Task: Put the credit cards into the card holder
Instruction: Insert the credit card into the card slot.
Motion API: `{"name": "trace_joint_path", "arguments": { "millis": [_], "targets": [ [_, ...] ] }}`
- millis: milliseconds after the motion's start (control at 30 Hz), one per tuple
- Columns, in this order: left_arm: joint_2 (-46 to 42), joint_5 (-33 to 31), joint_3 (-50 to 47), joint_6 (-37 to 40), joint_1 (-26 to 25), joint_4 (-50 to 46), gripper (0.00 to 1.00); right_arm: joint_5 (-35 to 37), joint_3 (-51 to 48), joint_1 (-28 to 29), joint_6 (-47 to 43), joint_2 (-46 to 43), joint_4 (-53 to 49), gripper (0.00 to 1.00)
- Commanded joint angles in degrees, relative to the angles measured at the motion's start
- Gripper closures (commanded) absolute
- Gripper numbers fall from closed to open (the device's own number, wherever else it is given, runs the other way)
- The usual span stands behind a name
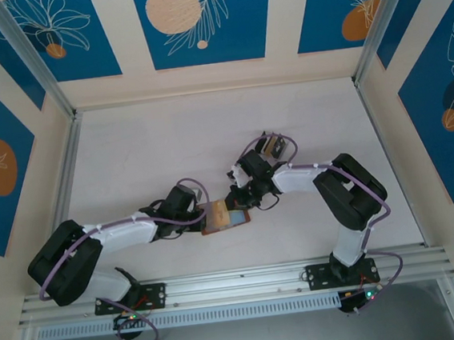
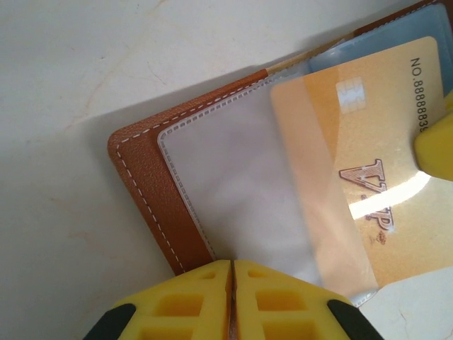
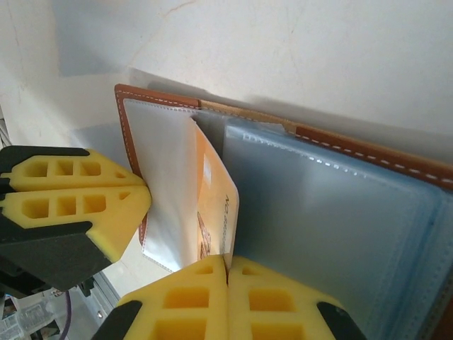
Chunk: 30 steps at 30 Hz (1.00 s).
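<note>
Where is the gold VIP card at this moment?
In the left wrist view the gold card lies right of centre, partly under a clear sleeve of the open card holder.

The card holder [image 2: 152,191], brown leather with white stitching, lies open just below the centre of the top view, its clear sleeves facing up. A gold card [image 2: 382,142] marked VIP sits partway under one sleeve, seemingly not fully in.

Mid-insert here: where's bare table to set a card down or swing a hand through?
Bare white tabletop lies open between the left arm, the left rail and the back wall. Crowded at centre: left gripper clamps the open brown leather card holder, right gripper grips a gold VIP card partly in its sleeve.
</note>
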Motion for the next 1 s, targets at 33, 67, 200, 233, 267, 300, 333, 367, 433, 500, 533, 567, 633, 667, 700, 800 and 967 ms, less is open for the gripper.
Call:
{"name": "trace_joint_path", "arguments": {
  "millis": [33,67,200,233,267,300,333,367,433,500,533,567,633,667,700,800,967],
  "targets": [
    [1.44,-0.18,-0.72,1.06,0.54,-1.85,0.91,-1.3,1.19,0.55,-1.16,2.55,-2.84,1.0],
    [1.49,-0.09,-0.81,1.07,0.54,-1.74,0.91,-1.4,1.34,0.9,-0.97,3.01,-2.54,1.0],
    [1.88,0.25,-0.89,1.05,0.54,-1.22,0.91,-1.47,1.72,2.2,0.05,4.24,-0.96,1.0],
    [1.88,0.3,-0.9,1.05,0.59,-1.23,0.91,-1.4,1.79,2.5,0.33,4.36,-0.49,1.0],
    [1.89,0.35,-0.9,0.99,0.58,-1.15,0.91,-1.29,1.76,2.81,0.54,4.29,-0.09,1.0],
    [1.82,0.39,-0.99,0.99,0.54,-1.1,0.91,-1.08,1.75,3.16,0.76,4.24,0.15,1.0],
    [1.75,0.44,-1.07,1.01,0.59,-0.99,0.91,-0.89,1.86,3.45,0.9,4.26,0.37,1.0],
    [1.8,0.52,-1.08,0.92,0.54,-0.89,0.91,-0.71,2.11,3.86,1.2,4.37,0.47,1.0],
    [1.8,0.7,-1.17,0.97,0.54,-0.71,0.91,-0.39,2.49,4.67,1.9,4.54,0.84,1.0],
    [1.73,1.03,-1.21,0.71,0.58,-0.52,0.91,0.1,1.91,5.84,3.39,4.42,2.38,1.0],
    [1.63,1.13,-1.25,0.64,0.54,-0.38,0.91,0.39,1.37,6.34,4.33,4.3,3.58,1.0],
    [1.54,1.28,-1.33,0.55,0.54,-0.23,0.91,0.84,0.59,6.87,5.49,4.15,5.14,1.0],
    [1.36,1.4,-1.34,0.45,0.56,-0.08,0.91,1.78,-0.53,7.73,7.31,4.11,7.64,1.0],
    [1.4,1.49,-1.35,0.52,0.58,0.0,0.91,2.51,-0.98,8.11,7.98,4.24,8.67,1.0],
    [1.45,1.7,-1.28,0.45,0.54,0.09,0.91,3.15,-1.4,8.31,8.59,4.35,9.59,1.0],
    [1.71,2.01,-1.08,0.33,0.54,0.23,0.91,4.17,-2.02,8.92,9.85,4.57,11.05,1.0],
    [1.62,1.49,-1.08,-0.32,0.54,-0.4,0.91,7.12,-3.36,8.95,8.8,-0.71,7.85,0.86]
  ]
}}
